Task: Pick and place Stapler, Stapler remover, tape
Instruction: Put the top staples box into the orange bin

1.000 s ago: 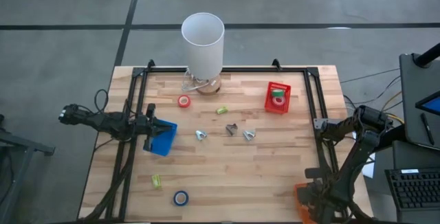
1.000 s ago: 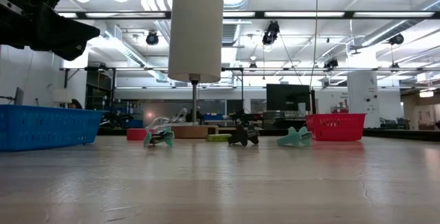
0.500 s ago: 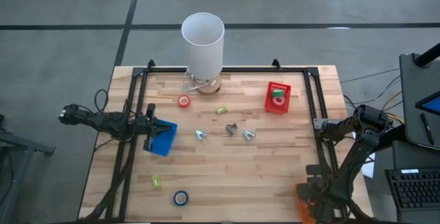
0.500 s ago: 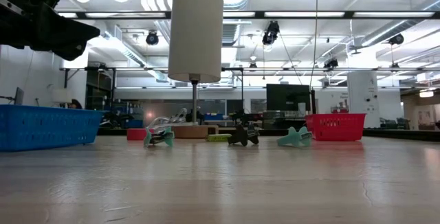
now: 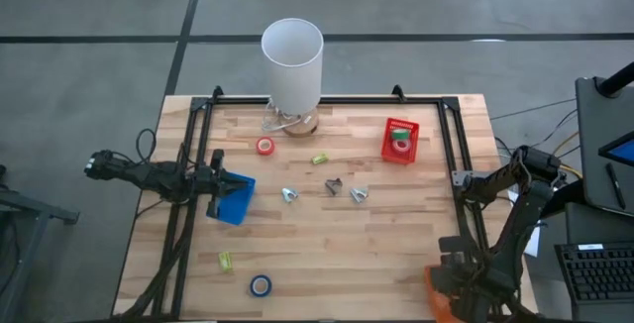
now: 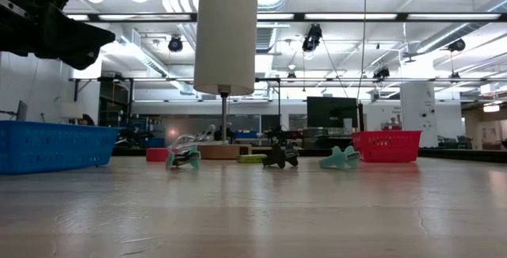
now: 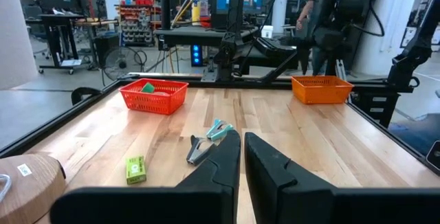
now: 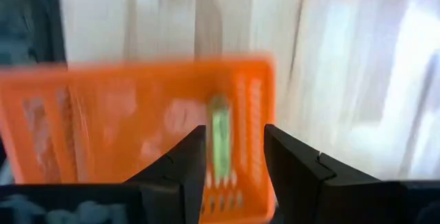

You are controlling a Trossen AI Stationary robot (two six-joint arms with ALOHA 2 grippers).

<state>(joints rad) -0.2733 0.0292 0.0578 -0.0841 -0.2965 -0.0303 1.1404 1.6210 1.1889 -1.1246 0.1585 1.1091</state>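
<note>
Two arms: the left arm [image 5: 149, 172] lies along the table's left side, and the right arm [image 5: 515, 214] bends down at the table's right side.
High view, left gripper [image 5: 216, 186]: right at the blue bin [image 5: 236, 202].
High view, right arm's tip: over the orange bin [image 5: 434, 301] at the table's corner.
High view, tape: a red roll [image 5: 264, 146] sits near the white lamp [image 5: 292, 55]. A blue roll [image 5: 260, 285] sits at the other edge. A green and red roll [image 5: 399, 146] lies inside the red bin [image 5: 400, 137].
High view, staplers: one small green stapler [image 5: 319, 159] is near the red roll. Another green stapler [image 5: 225, 260] is near the blue roll.
High view, staple removers: three staple removers [image 5: 334, 186] lie in a row in the middle of the table [image 5: 396, 254].
Low view: the lamp stands tall behind the staple removers. The blue bin is far on one side and the red bin on the other.
Left wrist view, fingers [image 7: 223, 162]: pressed almost together, with nothing between them.
Right wrist view, right gripper [image 8: 234, 138]: spread apart over the orange bin. A blurry green thing [image 8: 218, 138] lies in the bin, seen through the gap.
</note>
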